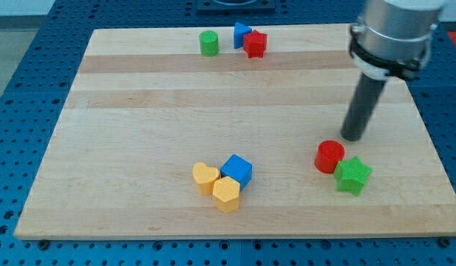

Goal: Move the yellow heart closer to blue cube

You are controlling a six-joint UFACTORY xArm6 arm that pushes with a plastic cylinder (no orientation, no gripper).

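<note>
No readable writing, brand or label anywhere on my feed, not on the blocks nor on the arm.

Board (139, 111) is pale wood w/ long grain bands running across the view, sitting on a blue perforated base (21, 89) that shows on all sides.

My rig has no gripper, so nothing to call wide or narrow: just a straight dark rod under a grey collar. My tip (352, 138) rests on the board at the view's right, holding nothing. It's just behind and to the right of the red cylinder (329, 157), close but not touching. The green star-shaped block (352, 176) sits touching the red cylinder on its lower right.

Task items: yellow heart (205, 177) lies low on the board, a bit left of centre, w/ the blue cube (236, 170) just beside it to the view's right, nearly touching. A yellow hexagon-ish block (226, 193) is tucked under both, touching them. All three are well apart from my tip.

At the view's top: green cylinder (208, 43), then a blue block (242, 34) partly hidden behind a red star-like block (254, 44); blue one's shape is hard to make out, maybe triangular.

Arm's upper part is cut off by the view's top edge.
</note>
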